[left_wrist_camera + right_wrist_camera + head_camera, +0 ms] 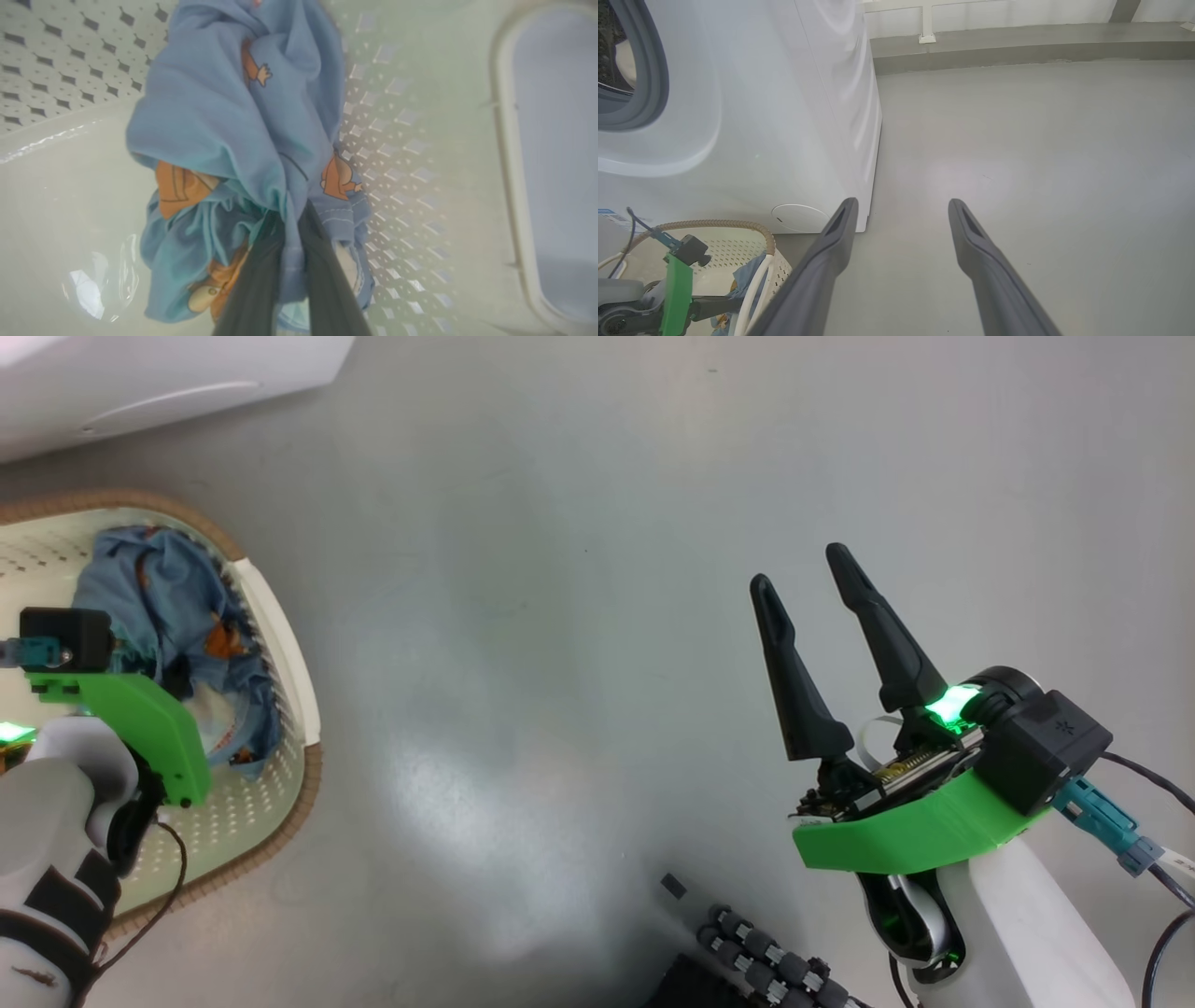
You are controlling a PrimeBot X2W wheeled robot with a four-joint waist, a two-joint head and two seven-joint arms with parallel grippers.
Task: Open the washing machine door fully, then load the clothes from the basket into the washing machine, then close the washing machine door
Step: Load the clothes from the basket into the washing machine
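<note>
Head view: basket (pixel 280 644) stood at 9 o'clock on floor (pixel 560 616), clothes (pixel 177 597) inside. Washing machine (pixel 140 383) corner at 11 o'clock. Right hand (pixel 797 565) at 4 o'clock, fingers spread, empty, above floor.

Left wrist view: left hand (pixel 290 215) clamped on blue fold of clothes, within basket.

Right wrist view: right hand fingers apart, nothing between. Washing machine at 10 o'clock, basket just beside its front at 8 o'clock.
</note>
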